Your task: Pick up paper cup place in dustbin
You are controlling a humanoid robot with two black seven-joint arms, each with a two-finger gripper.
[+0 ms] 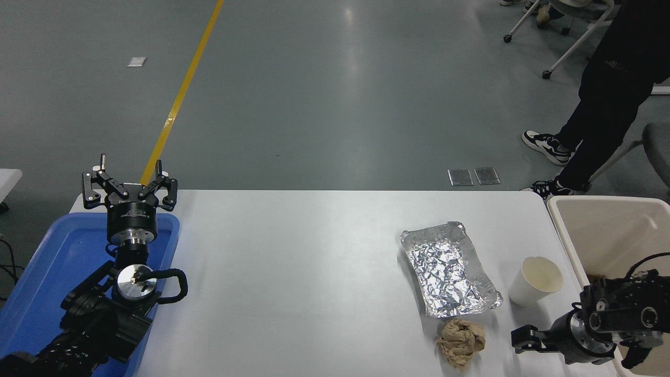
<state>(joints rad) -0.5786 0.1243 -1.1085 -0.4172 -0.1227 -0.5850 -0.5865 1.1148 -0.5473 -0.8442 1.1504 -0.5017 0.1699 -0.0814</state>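
Observation:
The paper cup (535, 281) is small and white with a cream inside. It stands upright on the white table (293, 272) near the right edge. The dustbin (607, 230), a large beige plastic bin, stands just right of the table, beside the cup. My right gripper (523, 337) comes in from the lower right, points straight down, and sits low near the table's front edge. It is in front of the cup and apart from it, holding nothing that I can see. My left gripper (130, 180) is parked open over the blue tray at the far left.
A crinkled silver foil tray (450, 268) lies just left of the cup. A crumpled brown paper ball (460, 343) lies in front of it, left of my right gripper. A blue plastic tray (63, 251) sits at the left edge. A person's legs (602, 104) stand beyond the far right corner.

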